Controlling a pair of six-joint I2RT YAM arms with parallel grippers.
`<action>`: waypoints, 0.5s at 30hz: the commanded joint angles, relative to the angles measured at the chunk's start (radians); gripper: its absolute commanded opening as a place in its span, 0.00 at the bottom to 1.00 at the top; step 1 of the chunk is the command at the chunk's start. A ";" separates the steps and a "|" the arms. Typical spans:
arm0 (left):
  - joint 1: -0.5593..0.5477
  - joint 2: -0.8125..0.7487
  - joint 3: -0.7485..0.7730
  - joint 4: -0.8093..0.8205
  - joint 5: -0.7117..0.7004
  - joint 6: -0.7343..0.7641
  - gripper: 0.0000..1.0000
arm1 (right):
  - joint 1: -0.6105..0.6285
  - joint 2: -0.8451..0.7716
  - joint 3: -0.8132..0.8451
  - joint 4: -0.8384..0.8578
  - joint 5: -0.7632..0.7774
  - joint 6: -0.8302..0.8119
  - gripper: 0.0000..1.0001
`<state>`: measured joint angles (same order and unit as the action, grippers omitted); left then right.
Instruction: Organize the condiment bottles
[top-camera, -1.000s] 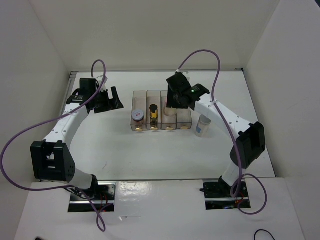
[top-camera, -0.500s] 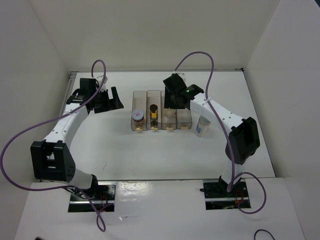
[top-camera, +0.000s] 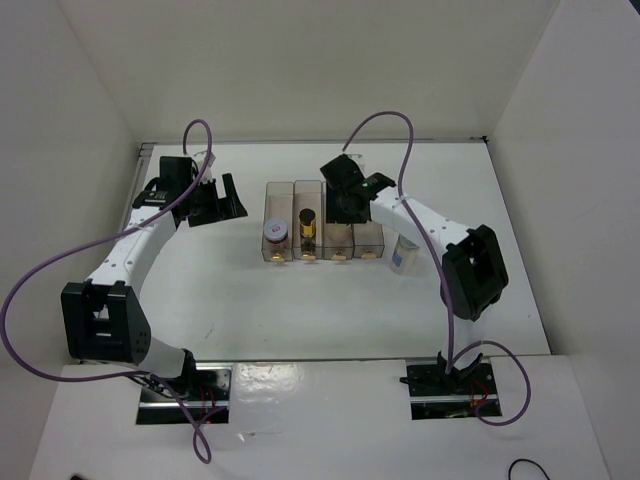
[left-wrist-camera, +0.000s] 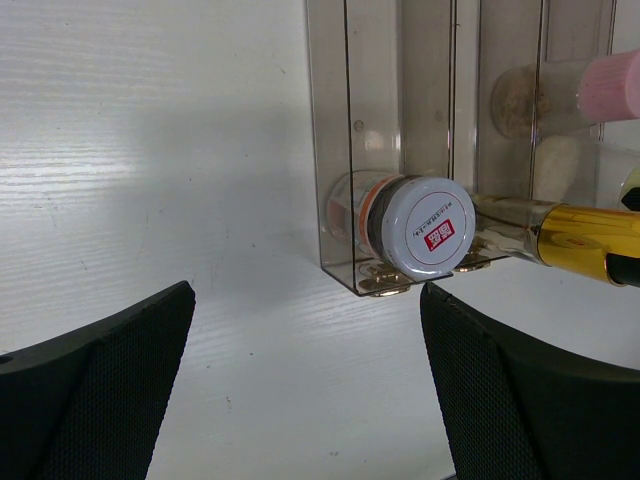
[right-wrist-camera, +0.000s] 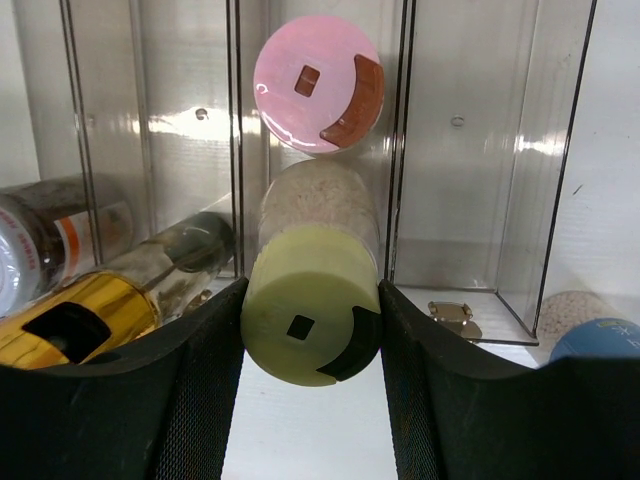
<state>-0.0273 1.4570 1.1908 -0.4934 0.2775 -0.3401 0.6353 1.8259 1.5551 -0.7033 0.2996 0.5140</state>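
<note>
Left gripper gapes wide beside the clear tray. Its slots hold, in turn, the white-lidded jar, the gold-capped jar and the pink-lidded jar. In front of that one, the right gripper is clamped on the yellow-green-lidded jar. The blue-grey-lidded jar stands outside, just right.

Clear 4-slot tray — mid-table, white table

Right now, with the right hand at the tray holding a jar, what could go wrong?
1. The right hand grips the yellow-green-lidded jar close between the tray dividers; opening wide may shove them.
2. The pink-lidded jar sits just behind in the same slot; pushing deeper could knock it.
3. The loose jar stands beside the tray near the right arm; pulling back might tip it.
</note>
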 joint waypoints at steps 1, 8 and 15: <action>0.006 -0.004 -0.005 0.027 0.012 0.021 0.99 | 0.006 0.009 -0.010 0.053 0.019 -0.012 0.06; 0.006 -0.004 -0.005 0.027 0.012 0.021 0.99 | 0.006 0.036 -0.020 0.053 0.019 -0.012 0.14; 0.006 -0.004 -0.005 0.027 0.012 0.021 0.99 | 0.006 0.047 -0.029 0.062 0.019 -0.012 0.41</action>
<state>-0.0273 1.4570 1.1908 -0.4934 0.2771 -0.3401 0.6353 1.8713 1.5288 -0.6903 0.2996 0.5068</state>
